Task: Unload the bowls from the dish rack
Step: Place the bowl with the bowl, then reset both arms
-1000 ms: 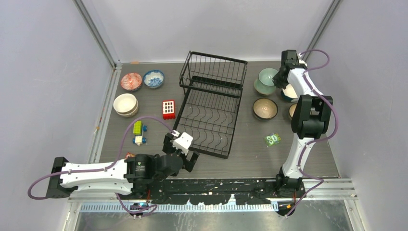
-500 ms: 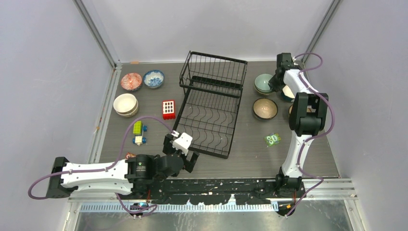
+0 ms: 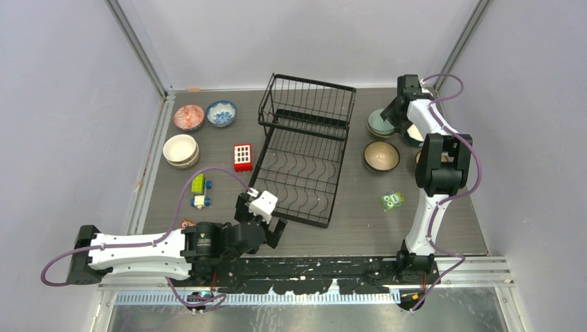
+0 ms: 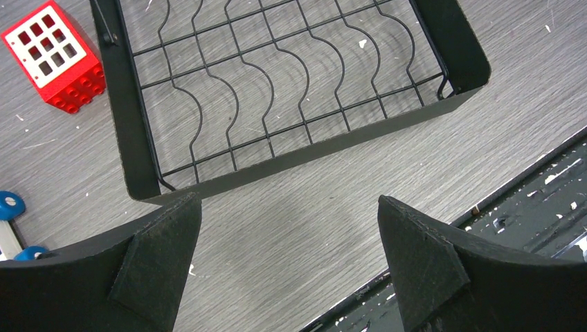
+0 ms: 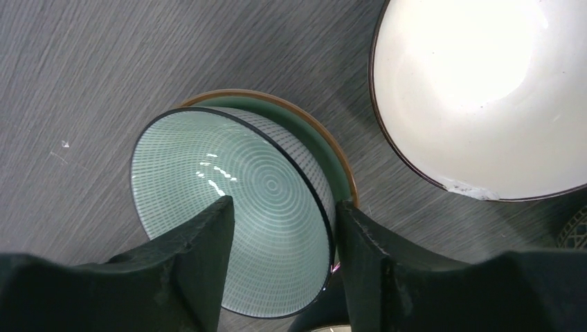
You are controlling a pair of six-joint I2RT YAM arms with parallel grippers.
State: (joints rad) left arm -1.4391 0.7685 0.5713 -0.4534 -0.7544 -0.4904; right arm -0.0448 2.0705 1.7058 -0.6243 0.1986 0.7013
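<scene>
The black wire dish rack (image 3: pixel 304 159) lies mid-table, and no bowls show in it. At the far right a pale green bowl (image 3: pixel 379 123) (image 5: pixel 208 159) sits nested in another green bowl with a brown rim (image 5: pixel 332 149). My right gripper (image 3: pixel 392 114) (image 5: pixel 284 204) is open and straddles its rim, one finger inside and one outside, with a wide gap between them. My left gripper (image 3: pixel 262 225) (image 4: pixel 289 200) hangs wide open and empty over bare table by the rack's near wall (image 4: pixel 291 155).
A white-lined bowl (image 5: pixel 477 90) and a brown bowl (image 3: pixel 381 155) stand close to the right gripper. Red patterned (image 3: pixel 188 117), blue-and-white (image 3: pixel 221 113) and cream (image 3: pixel 181 150) bowls sit at the left. A red block (image 3: pixel 242 156), toy blocks (image 3: pixel 200 190) and a green tag (image 3: pixel 392 200) lie about.
My right gripper has come down with the pale green bowl and its jaws have spread apart, so the bowl rests in the one beneath. The left arm has not moved.
</scene>
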